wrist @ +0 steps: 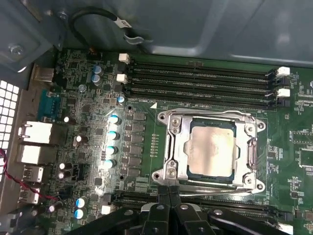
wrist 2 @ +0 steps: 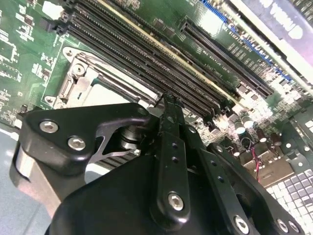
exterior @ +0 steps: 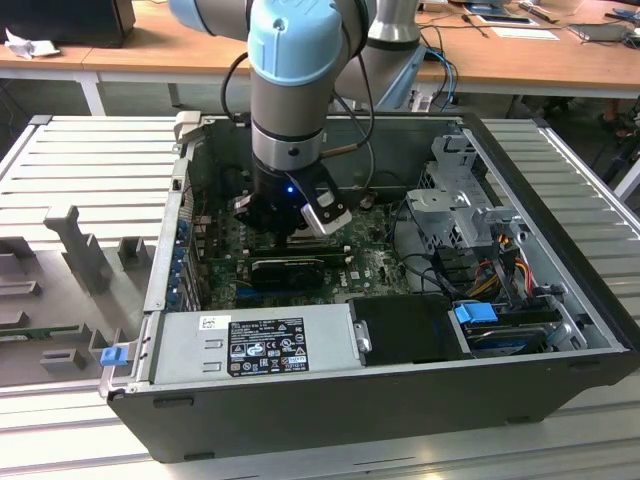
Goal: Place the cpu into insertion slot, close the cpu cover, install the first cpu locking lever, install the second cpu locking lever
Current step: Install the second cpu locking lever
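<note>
Inside the open computer case (exterior: 560, 300), on the green motherboard (wrist: 146, 147), the cpu (wrist: 212, 149) lies flat in the insertion slot (wrist: 211, 183), its silvery top showing through the cut-out of the cpu cover (wrist: 173, 149), which lies down over it. The chip looks light, stiff and fragile, best taken by its edges; the cover is thin springy metal, and the wire lever (wrist: 253, 155) along its side would want a push at its bent end. The gripper (wrist: 170, 192) hovers at the socket's near edge, fingers pressed together with nothing between them. Long black memory slots (wrist: 200, 85) flank the socket. A white-printed label (exterior: 266, 345) sits on the power supply (exterior: 330, 340); its writing is too small to read.
</note>
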`<state>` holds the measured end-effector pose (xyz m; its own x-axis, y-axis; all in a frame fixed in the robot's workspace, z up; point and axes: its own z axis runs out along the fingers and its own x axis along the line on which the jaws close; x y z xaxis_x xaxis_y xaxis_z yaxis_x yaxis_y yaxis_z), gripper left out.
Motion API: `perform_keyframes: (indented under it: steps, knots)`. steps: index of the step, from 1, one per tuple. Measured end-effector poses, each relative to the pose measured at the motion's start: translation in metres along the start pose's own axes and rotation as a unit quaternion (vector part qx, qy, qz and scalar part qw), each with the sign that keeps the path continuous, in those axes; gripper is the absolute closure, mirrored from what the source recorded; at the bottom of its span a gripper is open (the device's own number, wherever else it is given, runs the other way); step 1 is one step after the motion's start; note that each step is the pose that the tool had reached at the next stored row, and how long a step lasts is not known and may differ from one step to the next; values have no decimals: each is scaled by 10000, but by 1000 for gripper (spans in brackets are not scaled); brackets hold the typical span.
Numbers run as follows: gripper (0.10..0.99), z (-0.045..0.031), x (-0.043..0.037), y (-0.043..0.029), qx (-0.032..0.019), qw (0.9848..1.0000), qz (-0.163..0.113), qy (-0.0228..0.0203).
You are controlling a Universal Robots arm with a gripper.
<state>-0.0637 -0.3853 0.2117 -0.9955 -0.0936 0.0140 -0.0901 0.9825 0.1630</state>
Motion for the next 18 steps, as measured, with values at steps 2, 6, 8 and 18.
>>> perform_keyframes:
  steps: [2,6,8,18]
  knots:
    - [980,20,1,-3,-61,10000,-5,-5]
    - [980,32,26,-4,-104,9999,-9,-9]
    - [980,40,27,-8,-129,9999,-9,-11]
    - [980,77,59,-55,-323,9995,-27,-26]
